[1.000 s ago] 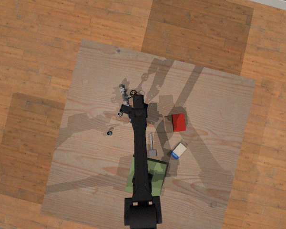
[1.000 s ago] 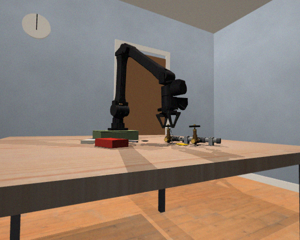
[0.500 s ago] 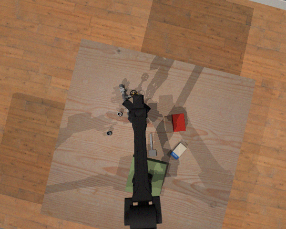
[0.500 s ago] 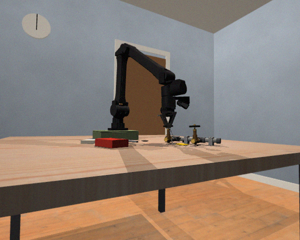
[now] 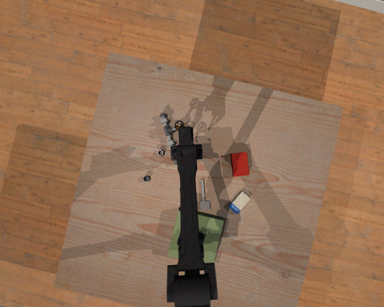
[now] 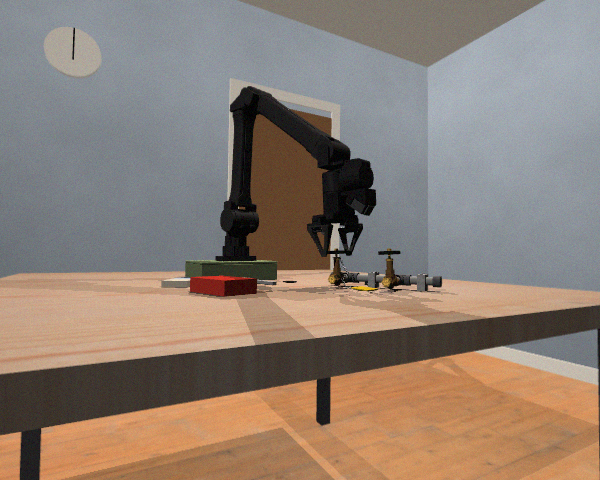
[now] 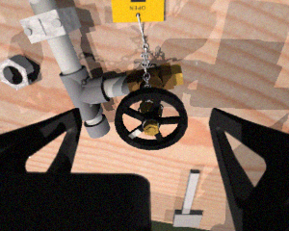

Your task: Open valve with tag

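Note:
The tagged valve has a black handwheel [image 7: 151,120] on a brass body [image 7: 159,77] [image 6: 335,276]. A chain [image 7: 144,53] runs from it to a yellow tag [image 7: 137,10] [image 6: 365,288]; only the word OPEN shows, and the number is cut off. The valve branches off the near end of a grey pipe [image 7: 63,48] [image 5: 166,129] [image 6: 365,277]. A second valve [image 6: 389,266] [image 5: 179,124] stands further along the pipe. My gripper [image 7: 145,115] [image 6: 335,250] is open, fingers wide on either side of the tagged handwheel, level with it and not touching. In the top view my wrist hides this valve.
A hex nut [image 7: 14,72] [image 5: 160,152] lies beside the pipe, and a small dark cylinder [image 5: 146,178] lies further left. A grey T-shaped tool [image 5: 203,196] [image 7: 189,204], a red block [image 5: 240,164] [image 6: 222,285] and a white-and-blue box [image 5: 239,201] lie right of my arm. My base stands on a green pad [image 5: 212,231].

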